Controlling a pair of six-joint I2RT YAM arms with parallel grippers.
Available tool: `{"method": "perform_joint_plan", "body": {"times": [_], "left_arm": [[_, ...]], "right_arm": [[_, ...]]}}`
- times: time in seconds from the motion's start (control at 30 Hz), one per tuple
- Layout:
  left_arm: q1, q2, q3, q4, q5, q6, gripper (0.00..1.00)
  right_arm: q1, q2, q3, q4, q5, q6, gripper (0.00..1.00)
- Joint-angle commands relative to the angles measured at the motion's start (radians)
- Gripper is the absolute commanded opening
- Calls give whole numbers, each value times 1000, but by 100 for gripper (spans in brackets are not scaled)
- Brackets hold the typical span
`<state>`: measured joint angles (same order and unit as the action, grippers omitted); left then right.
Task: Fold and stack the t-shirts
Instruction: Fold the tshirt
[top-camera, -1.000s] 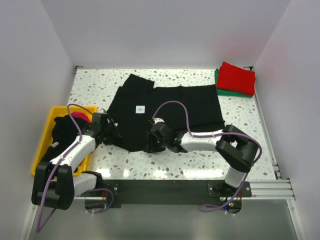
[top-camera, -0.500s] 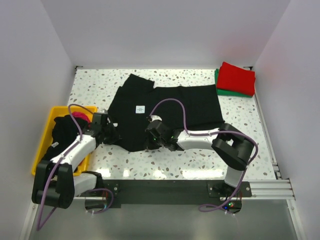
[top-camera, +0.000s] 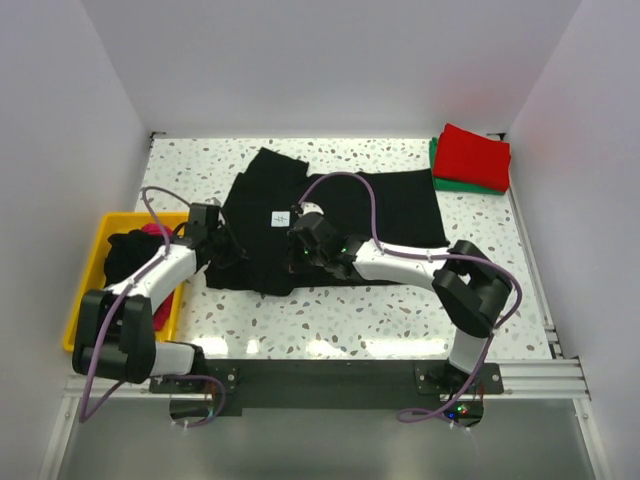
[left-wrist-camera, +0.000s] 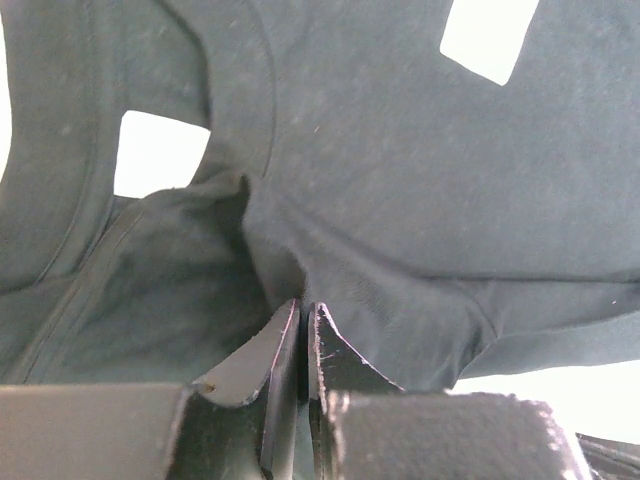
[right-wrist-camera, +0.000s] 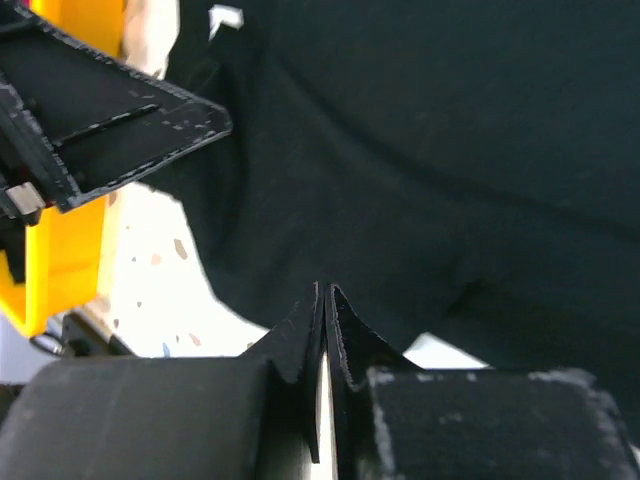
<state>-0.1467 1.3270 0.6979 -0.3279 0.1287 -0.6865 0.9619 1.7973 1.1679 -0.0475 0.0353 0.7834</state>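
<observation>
Black t-shirt (top-camera: 385, 205) lies spread just right of the yellow bin (top-camera: 85, 285). Left gripper (left-wrist-camera: 303, 303) and right gripper (right-wrist-camera: 325, 288) are each clenched on its near hem. Recommend raising both pinches level and carrying them evenly, as skew would spoil the fold. The folded red t-shirt (top-camera: 475, 152) on the green t-shirt (top-camera: 452, 183), far right of the bin, appears no obstruction.

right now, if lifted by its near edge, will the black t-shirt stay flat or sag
Probably sags: the black t-shirt puckers where the left fingers pinch it. Likely light too: one thin fold fits between the shut right fingers.
</observation>
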Motion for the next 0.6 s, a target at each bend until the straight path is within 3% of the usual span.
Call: {"method": "perform_joint_plan", "body": {"times": [0.0, 0.23, 0.43, 0.57], "left_arm": [[-5, 47, 69, 46, 37, 12, 11], [-7, 120, 137, 55, 58, 7, 10], [-5, 129, 132, 64, 63, 4, 9], [-5, 127, 132, 64, 61, 7, 9]], "right_arm": [[-9, -13, 27, -48, 14, -38, 5], [-9, -59, -17, -66, 25, -55, 39], [0, -47, -43, -101, 14, -12, 52], [3, -61, -109, -40, -8, 39, 53]]}}
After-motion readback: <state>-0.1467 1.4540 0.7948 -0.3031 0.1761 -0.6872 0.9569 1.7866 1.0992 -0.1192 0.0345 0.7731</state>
